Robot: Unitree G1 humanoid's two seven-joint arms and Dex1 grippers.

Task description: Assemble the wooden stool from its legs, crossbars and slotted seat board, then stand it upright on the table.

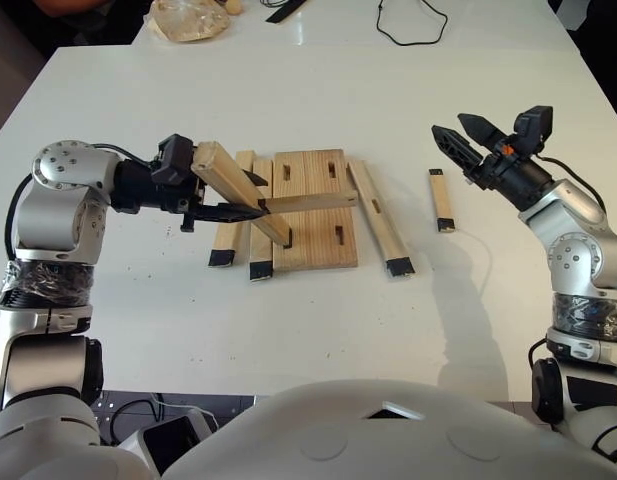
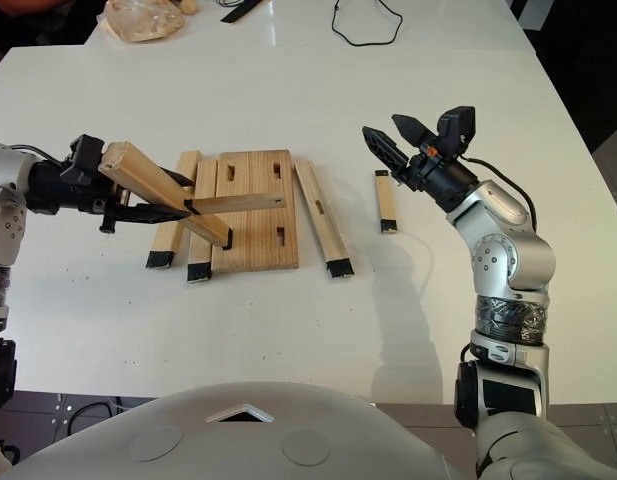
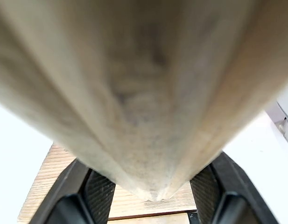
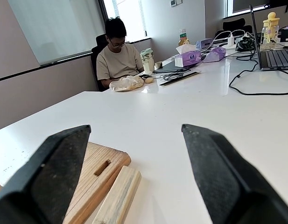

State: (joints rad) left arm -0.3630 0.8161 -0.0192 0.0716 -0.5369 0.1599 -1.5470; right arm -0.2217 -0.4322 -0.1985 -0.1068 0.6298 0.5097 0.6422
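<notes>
White bench [image 1: 288,330] with stool parts laid flat; left hand grips one leg, right hand spread open.

Seat board [image 1: 313,240] lies flat mid-bench, slots up, with two legs [image 1: 228,235] flat just beside its left edge, another leg [image 1: 380,218] just beside its right edge, and a short crossbar [image 1: 441,200] farther right, apart from the rest. Left arm comes in from the left with the forearm about level; the left hand [image 1: 248,209] is closed on a tilted leg [image 1: 223,170] held over the two flat ones, and a long crossbar [image 1: 313,203] runs from it across the board. Right arm is bent upward, the right hand [image 1: 449,124] hovering above the bench beyond the short crossbar, fingers wide apart and holding nothing. At the far end lie a black cable [image 1: 413,25] and a clear bag [image 1: 188,18].
</notes>
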